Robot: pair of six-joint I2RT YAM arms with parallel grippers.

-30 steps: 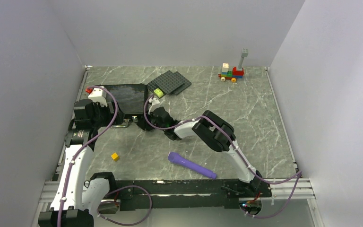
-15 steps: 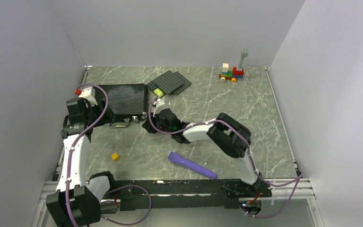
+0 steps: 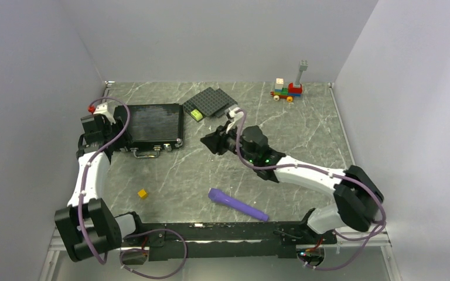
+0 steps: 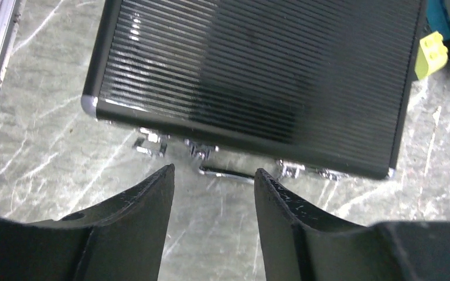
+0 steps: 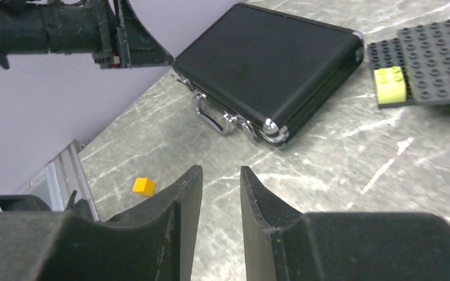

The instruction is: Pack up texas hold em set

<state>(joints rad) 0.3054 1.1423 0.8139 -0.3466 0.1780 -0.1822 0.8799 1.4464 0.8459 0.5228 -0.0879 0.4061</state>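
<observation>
Grey-green marbled tabletop (image 3: pixel 304 146) fills my overhead view, boxed in by plain white walls (image 3: pixel 222 35).

Biggest item is the black ribbed case (image 3: pixel 152 123), lying flat at the far left with its lid down, so I can't see what's inside. Its corners are rounded and silver-capped. The silver handle (image 5: pixel 208 117) and latches (image 4: pixel 149 143) face the near edge.

My left gripper (image 4: pixel 214 172) hangs over the case's near left corner, its fingers spread and nothing between them. My right gripper (image 3: pixel 208 140) sits well right of the case, over bare table. Its fingers are parted by only a narrow gap, also empty.

Just beyond the case's far right corner lie dark grey studded building plates (image 3: pixel 211 102), overlapping. A yellow-green brick (image 5: pixel 389 85) sits on one. Something blue beside that brick is cut off in the left wrist view.

A smooth purple cylinder (image 3: pixel 237 205) lies near the front rail. At the far right stands a small train of coloured bricks (image 3: pixel 287 91). A tiny yellow cube (image 3: pixel 143 194) rests alone, near left.
</observation>
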